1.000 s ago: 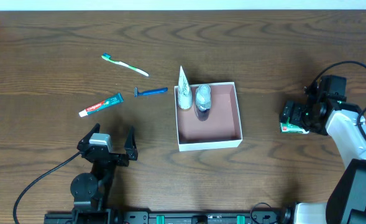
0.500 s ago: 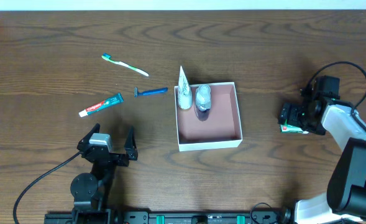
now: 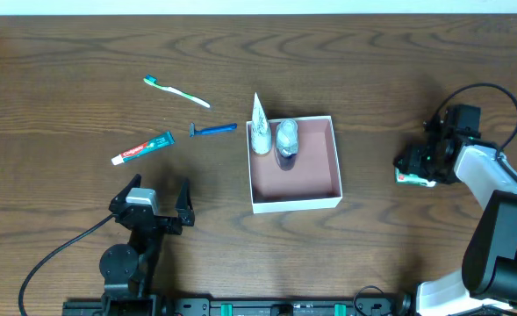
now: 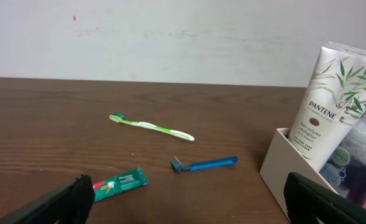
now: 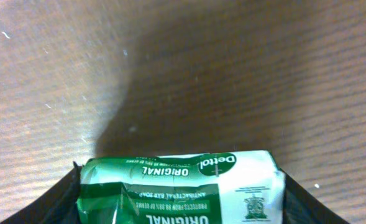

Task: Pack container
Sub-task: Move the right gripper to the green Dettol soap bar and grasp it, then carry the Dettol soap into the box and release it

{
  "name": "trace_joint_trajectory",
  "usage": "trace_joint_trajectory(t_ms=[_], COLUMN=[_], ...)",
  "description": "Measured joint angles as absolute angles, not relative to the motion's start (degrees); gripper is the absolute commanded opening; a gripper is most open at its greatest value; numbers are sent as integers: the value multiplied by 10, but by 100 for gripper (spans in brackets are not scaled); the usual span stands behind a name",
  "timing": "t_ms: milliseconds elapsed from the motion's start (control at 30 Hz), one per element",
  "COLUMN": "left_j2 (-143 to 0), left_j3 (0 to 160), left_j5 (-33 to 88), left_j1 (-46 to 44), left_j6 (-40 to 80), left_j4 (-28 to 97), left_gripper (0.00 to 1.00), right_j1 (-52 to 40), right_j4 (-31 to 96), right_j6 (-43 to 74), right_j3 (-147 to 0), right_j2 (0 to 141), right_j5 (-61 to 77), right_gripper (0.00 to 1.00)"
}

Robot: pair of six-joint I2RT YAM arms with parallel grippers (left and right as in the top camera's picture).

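The container (image 3: 302, 183), a shallow white-walled box with a pink-brown inside, sits mid-table and holds a white Pantene tube (image 3: 259, 130) and a clear bottle (image 3: 286, 140) at its far end. It also shows in the left wrist view (image 4: 281, 163). My right gripper (image 3: 413, 168) is at the right side of the table, shut on a green and white Dettol soap packet (image 5: 181, 186), low over the wood. My left gripper (image 3: 157, 205) is open and empty near the front left.
A green toothbrush (image 3: 175, 90), a blue razor (image 3: 214, 130) and a toothpaste tube (image 3: 143, 148) lie left of the container. They also show in the left wrist view: toothbrush (image 4: 151, 126), razor (image 4: 204, 164), toothpaste (image 4: 119, 184).
My right wrist has turned and shifted slightly with the soap packet between its fingers. The left arm and the other items have not moved.
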State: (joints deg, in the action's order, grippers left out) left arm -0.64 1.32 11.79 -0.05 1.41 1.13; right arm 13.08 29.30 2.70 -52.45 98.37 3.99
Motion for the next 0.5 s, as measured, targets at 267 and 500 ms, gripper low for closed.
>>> trace_joint_trajectory(t_ms=[267, 500], left_j2=[-6, -6], left_j3=[13, 13], left_j5=[118, 118], left_j1=[-1, -1], left_j6=[14, 14], left_j4=[11, 11], left_gripper=[98, 98], right_j1=[132, 129], right_j4=[349, 409], right_j6=[26, 25], right_j3=[-546, -599], right_j2=[984, 943], right_j5=[41, 64], right_gripper=[56, 58])
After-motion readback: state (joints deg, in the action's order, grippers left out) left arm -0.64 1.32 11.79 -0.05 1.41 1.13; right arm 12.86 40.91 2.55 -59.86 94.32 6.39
